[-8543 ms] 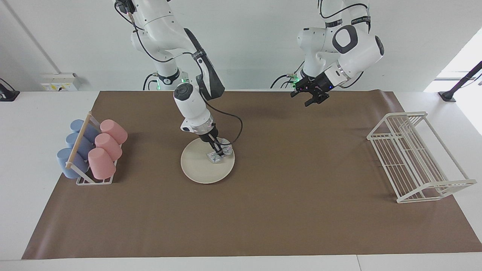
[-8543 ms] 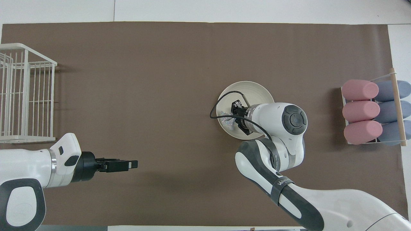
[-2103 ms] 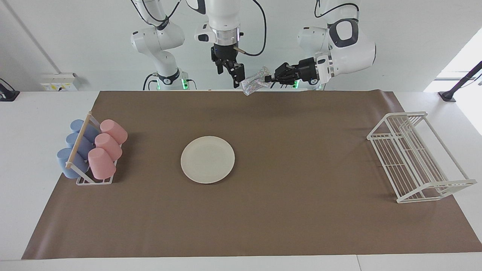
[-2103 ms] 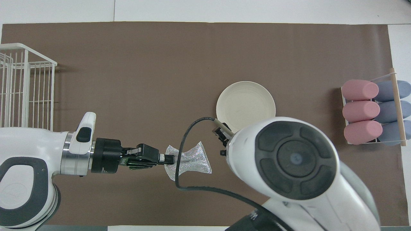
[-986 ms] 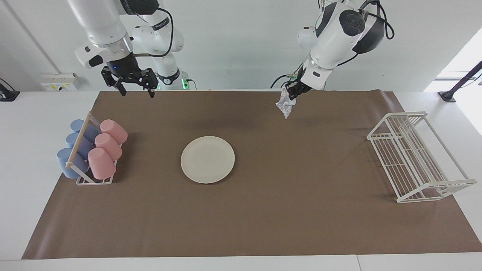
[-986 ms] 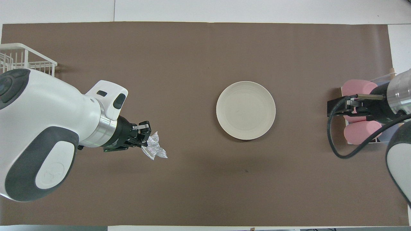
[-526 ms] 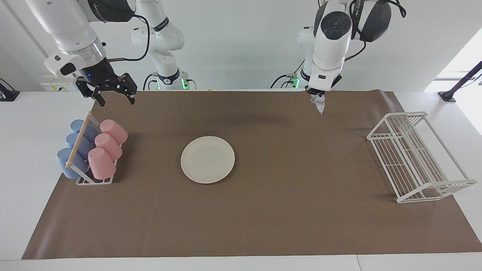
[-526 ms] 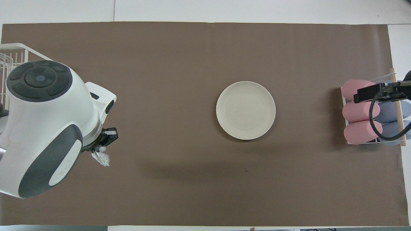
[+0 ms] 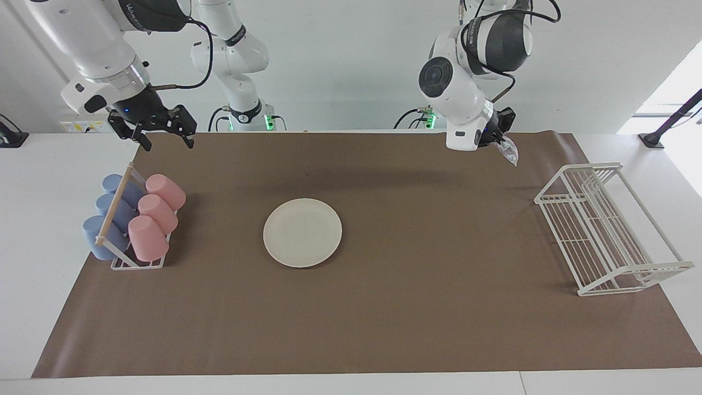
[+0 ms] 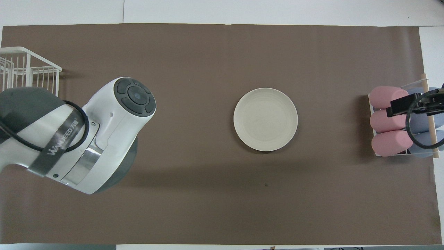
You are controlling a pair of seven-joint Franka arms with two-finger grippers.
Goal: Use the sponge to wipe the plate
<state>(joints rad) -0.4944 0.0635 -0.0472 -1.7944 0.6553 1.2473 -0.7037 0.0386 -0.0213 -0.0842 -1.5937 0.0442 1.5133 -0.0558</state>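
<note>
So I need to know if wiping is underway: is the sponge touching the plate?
Apart. The facing view shows the sponge hanging from the shut left gripper near the wire rack, with open mat between it and the bare plate.

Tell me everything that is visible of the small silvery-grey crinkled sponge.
The small silvery-grey crinkled sponge looks like a glittery mesh pad, bunched and hanging down in the air. The left gripper is shut on its upper end; nothing else touches it. It hangs over the brown mat toward the left arm's end of the table, away from the round cream-white plate. In the overhead view the arm hides it.
</note>
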